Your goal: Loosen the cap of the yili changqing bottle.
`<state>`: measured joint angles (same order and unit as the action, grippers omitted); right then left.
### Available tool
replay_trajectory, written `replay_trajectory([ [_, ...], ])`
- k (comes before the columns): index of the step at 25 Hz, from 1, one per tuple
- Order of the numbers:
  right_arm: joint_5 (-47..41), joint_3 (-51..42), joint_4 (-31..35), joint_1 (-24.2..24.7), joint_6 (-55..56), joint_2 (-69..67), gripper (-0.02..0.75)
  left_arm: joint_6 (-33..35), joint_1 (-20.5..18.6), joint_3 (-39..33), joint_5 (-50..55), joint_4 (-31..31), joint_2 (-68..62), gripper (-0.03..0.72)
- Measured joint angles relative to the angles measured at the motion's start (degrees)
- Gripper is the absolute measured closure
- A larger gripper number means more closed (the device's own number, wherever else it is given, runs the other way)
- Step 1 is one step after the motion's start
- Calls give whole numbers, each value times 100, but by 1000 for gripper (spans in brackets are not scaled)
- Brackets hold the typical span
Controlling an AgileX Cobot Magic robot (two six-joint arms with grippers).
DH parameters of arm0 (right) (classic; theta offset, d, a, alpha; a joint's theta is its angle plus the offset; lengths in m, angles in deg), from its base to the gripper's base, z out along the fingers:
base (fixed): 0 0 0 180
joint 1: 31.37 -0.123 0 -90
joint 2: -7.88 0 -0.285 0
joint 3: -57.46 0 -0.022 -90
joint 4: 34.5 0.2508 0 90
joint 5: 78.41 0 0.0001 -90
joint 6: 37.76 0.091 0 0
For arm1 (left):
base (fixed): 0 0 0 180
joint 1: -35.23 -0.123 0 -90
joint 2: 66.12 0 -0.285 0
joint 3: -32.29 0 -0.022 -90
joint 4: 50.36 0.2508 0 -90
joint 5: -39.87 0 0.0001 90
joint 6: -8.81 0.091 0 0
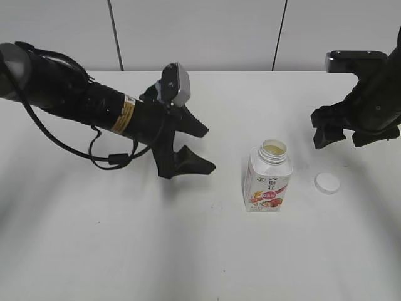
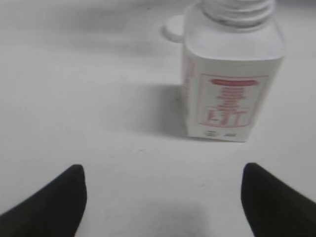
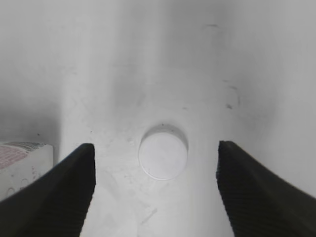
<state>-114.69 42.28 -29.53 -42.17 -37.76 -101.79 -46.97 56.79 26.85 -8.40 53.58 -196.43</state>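
Near the middle of the white table, slightly right of centre, the yili changqing bottle stands upright with its threaded neck open, pale contents showing inside the mouth. Its red-pink fruit band faces the exterior camera. The cap is off the bottle and lies flat on the tabletop just to the bottle's right, apart from it.

Left of the bottle, the left gripper lies low over the table on its dark arm, pointing toward the bottle, its jaws spread wide and holding nothing. From the left wrist camera the bottle's side panel with red printing fills the upper right, and a sliver of the cap shows behind its shoulder.

Above and behind the cap, the right gripper hangs over the table's right side. Its wrist camera looks straight down on the cap, which sits between the two widely parted black fingers without touching either; a corner of the bottle shows at the left edge.
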Motion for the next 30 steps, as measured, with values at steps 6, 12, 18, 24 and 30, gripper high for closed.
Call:
replay_trajectory([
  [6, -2, 12, 0, 0, 0, 287, 141, -560, -2, 0, 2048, 122, 740, 104],
  [12, -37, 41, 0, 0, 0, 476, 141, -633, -2, -5, 4903, -153, 1092, 115],
  [18, -131, 138, -5, 0, 0, 547, 142, -439, -124, -5, 6306, -1686, 1409, 123],
  [24, -313, 636, -236, 0, 0, 547, 142, 2208, -148, -5, 7042, -4529, 1648, 123],
  [30, -659, 1206, -458, 0, 0, 547, 142, 5035, -453, -5, 8117, -7570, 1701, 123],
])
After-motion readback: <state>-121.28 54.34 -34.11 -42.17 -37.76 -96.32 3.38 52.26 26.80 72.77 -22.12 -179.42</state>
